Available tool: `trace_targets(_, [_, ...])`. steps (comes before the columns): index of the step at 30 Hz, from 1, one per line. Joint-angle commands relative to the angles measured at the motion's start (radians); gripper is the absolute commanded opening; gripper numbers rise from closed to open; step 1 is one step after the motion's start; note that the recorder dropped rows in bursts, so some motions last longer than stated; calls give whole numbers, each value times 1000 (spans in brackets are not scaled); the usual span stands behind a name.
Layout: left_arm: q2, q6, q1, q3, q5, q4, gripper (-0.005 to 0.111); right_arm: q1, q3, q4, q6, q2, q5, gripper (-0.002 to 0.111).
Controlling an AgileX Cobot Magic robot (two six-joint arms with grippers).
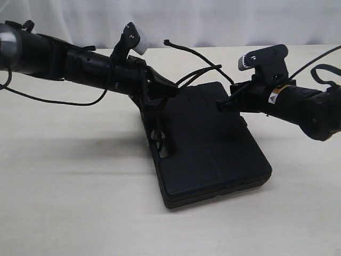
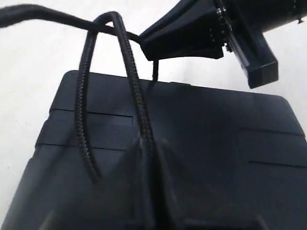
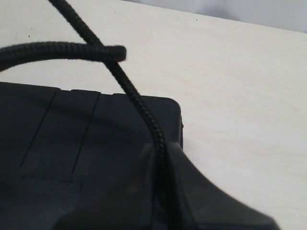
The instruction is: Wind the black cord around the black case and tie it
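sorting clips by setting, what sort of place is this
Probably a robotics lab bench: a pale table, a white curtain backdrop, and the robot's left arm and right arm holding a black cord over a black case.

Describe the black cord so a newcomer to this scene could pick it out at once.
On the pale table lies a flat black case. Above its far end, the black cord arches between the left tool and the right tool, both pinching it. Unlike the arms' thin glossy cables, it is matte and braided.
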Motion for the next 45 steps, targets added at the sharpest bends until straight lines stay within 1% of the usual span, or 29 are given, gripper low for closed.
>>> trace_targets(1, [-1,69,-58,1,-4,10,8,2,0,-176,137,-6,-80,4])
trace_targets(2, [-1,69,-67,1,-25,10,15,2,0,-208,167,-6,-88,4])
trace_targets(5, [-1,69,-68,1,-66,16,31,2,0,-240,178,-6,-94,4])
trace_targets(8, [-1,69,-66,1,-83,84,47,2,0,-240,178,-6,-94,4])
trace_targets(10, [-1,69,-66,1,-76,121,53,2,0,-240,178,-6,-94,4])
trace_targets(12, [-3,69,-66,1,-64,129,56,2,0,-240,178,-6,-94,4])
trace_targets(22, [-54,69,-66,1,-44,135,57,2,0,-243,178,-6,-94,4])
trace_targets(28, [-66,67,-66,1,-99,132,57,2,0,-276,178,-6,-92,4])
trace_targets(32, [-66,65,-66,1,-104,128,57,2,0,-318,178,-6,-97,4])
trace_targets(34, [-66,65,-66,1,-112,65,57,2,0,-321,178,-6,-97,4])
trace_targets(36, [-66,62,-66,1,-165,-113,56,2,0,-323,178,-6,-99,4])
trace_targets(37, [-66,49,-66,1,-196,-179,56,2,0,-323,178,-6,-99,4])
trace_targets(38, [-66,-49,-66,-5,-220,-179,56,2,0,-323,178,-6,-99,4])
trace_targets(40, [-60,-144,-66,-12,-234,-179,56,2,0,-323,178,-6,-99,4])
trace_targets(42, [-50,-172,-66,-12,-236,-179,56,2,0,-338,196,-6,-106,4])
trace_targets(45, [-39,-172,-66,-17,-236,-179,56,2,0,-458,266,-6,-137,4])
